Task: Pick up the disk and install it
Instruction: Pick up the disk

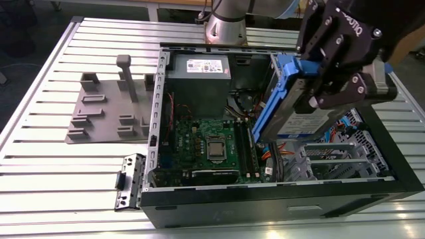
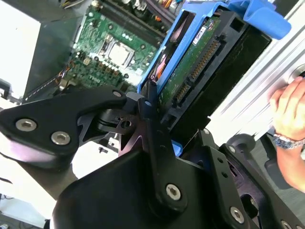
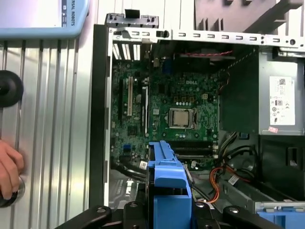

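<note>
While the gripper [image 1: 332, 92] hangs over the open computer case [image 1: 265, 206], its two black fingers [image 2: 148, 114] are squeezed tight on the disk [image 1: 299, 124]. The disk is up in the air in the gripper's hold. It is tipped on a slant, with its lower end dipping into the open case. Blue rails run along its sides. In the second wrist view, the disk's green underside and its row of pins show between the fingers. Below the gripper lies the green board [image 1: 212, 144], with a square silver chip [image 1: 218, 148] in its middle. Past the board, farther from the gripper, sits the grey power box [image 1: 199, 74] with a white sticker. Just under the gripper, in the corner of the case, is a silver metal cage [image 1: 332, 159]. The disk is not in it. Well away from the gripper, outside the case, a grey plate [image 1: 99, 117] with little posts lies on the ribbed metal table [image 1: 47, 164]. A person's hand [image 3: 8, 171] rests on the table, off to one side of the gripper.
</note>
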`<state>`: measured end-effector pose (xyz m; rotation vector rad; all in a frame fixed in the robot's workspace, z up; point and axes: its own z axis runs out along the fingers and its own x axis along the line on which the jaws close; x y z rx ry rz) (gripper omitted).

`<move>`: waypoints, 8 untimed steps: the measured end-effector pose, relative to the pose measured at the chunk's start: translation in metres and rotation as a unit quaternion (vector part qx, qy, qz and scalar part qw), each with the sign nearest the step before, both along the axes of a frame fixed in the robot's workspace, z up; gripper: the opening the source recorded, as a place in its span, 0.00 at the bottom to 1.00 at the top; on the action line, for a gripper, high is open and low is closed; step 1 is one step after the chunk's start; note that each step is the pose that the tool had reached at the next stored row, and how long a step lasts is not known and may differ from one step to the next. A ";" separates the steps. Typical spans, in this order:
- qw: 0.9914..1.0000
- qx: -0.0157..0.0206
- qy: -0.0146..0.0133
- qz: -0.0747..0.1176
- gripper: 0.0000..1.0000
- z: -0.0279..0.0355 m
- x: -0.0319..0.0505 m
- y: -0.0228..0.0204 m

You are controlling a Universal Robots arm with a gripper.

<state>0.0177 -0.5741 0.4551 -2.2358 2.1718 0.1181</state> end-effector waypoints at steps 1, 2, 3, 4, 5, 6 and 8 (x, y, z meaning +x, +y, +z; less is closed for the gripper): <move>1.000 0.000 0.000 0.000 0.36 -0.0004 0.0034 -0.0013; 1.000 0.000 0.000 0.000 0.36 -0.0008 0.0069 -0.0026; 1.000 0.000 0.000 0.000 0.36 -0.0012 0.0107 -0.0039; 1.000 0.000 0.000 0.000 0.36 -0.0015 0.0142 -0.0051; 1.000 0.000 0.000 0.000 0.36 -0.0019 0.0176 -0.0063; 1.000 0.000 0.000 0.000 0.36 -0.0023 0.0211 -0.0075; 1.000 0.000 0.001 0.000 0.36 -0.0029 0.0283 -0.0097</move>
